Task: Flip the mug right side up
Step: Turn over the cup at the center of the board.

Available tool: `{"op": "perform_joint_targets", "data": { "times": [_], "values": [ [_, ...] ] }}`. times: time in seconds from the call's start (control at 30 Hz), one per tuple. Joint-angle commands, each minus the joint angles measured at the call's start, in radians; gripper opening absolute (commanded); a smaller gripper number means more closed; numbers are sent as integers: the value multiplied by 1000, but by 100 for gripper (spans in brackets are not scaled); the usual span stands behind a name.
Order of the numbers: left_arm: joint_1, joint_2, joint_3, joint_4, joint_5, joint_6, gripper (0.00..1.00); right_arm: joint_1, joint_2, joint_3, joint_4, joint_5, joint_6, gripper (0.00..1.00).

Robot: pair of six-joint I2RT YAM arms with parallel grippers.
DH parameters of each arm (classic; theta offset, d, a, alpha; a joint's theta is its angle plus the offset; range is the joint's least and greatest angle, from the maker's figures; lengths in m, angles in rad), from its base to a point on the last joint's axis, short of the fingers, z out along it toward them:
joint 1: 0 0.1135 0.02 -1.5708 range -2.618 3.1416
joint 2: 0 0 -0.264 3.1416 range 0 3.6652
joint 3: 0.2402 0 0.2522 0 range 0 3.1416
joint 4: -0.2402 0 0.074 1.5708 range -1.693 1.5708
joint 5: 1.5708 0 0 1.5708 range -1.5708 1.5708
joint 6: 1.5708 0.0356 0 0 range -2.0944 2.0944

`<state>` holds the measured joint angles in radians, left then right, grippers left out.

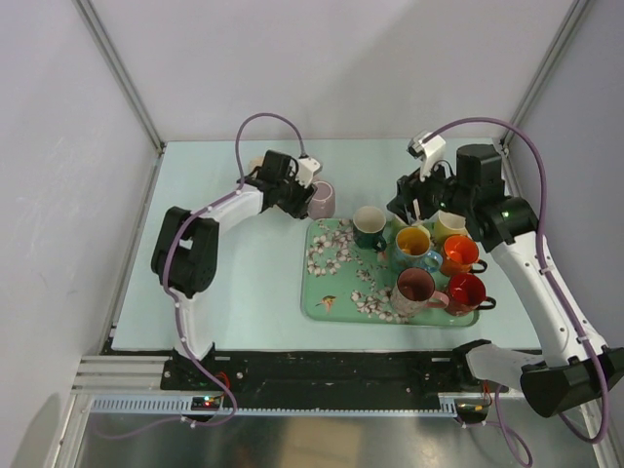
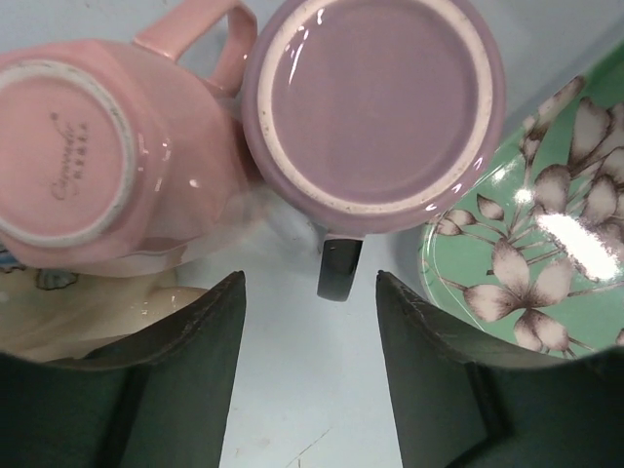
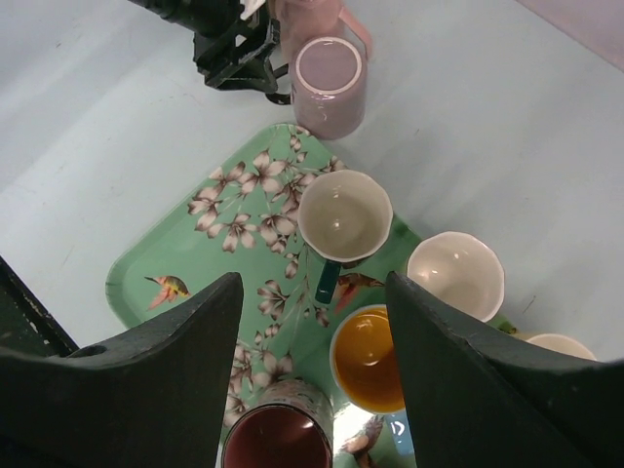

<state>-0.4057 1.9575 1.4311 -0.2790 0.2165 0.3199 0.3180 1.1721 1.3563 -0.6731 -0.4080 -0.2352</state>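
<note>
Mug: lilac mug (image 2: 370, 97) upside down on the table (image 1: 244, 283), upper centre of the top view, beside an inverted pink mug (image 2: 88, 156).
Left end effector (image 2: 310, 283): released, fingers flanking the mug's dark handle.
Right end effector (image 3: 314, 288): released, empty, above the tray (image 3: 166, 253).

You see lilac mug (image 2: 375, 97): glazed ceramic, glossy, with rough unglazed foot ring. Pink mug (image 2: 97, 146) same gloss. Tray (image 2: 468, 244) shiny, maybe lacquered plastic. Your left fingers (image 2: 185, 380) matt black, faintly textured.
</note>
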Motion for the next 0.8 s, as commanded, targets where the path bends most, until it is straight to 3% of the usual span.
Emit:
{"op": "perform_joint_targets", "data": {
  "times": [0.0,0.3,0.6,0.77],
  "values": [
    [-15,43,48,0,-43,-56,59,-9,-19,-15,46,-10,39,66],
    [-27,56,76,-27,-52,-39,29,-24,-42,-50,41,-13,52,66],
    [-24,-115,-4,-136,-14,-15,4,-20,-22,-127,119,-56,92,65],
    [-24,-255,-92,-208,5,-22,0,-13,1,-146,162,-83,99,65]
  ]
}}
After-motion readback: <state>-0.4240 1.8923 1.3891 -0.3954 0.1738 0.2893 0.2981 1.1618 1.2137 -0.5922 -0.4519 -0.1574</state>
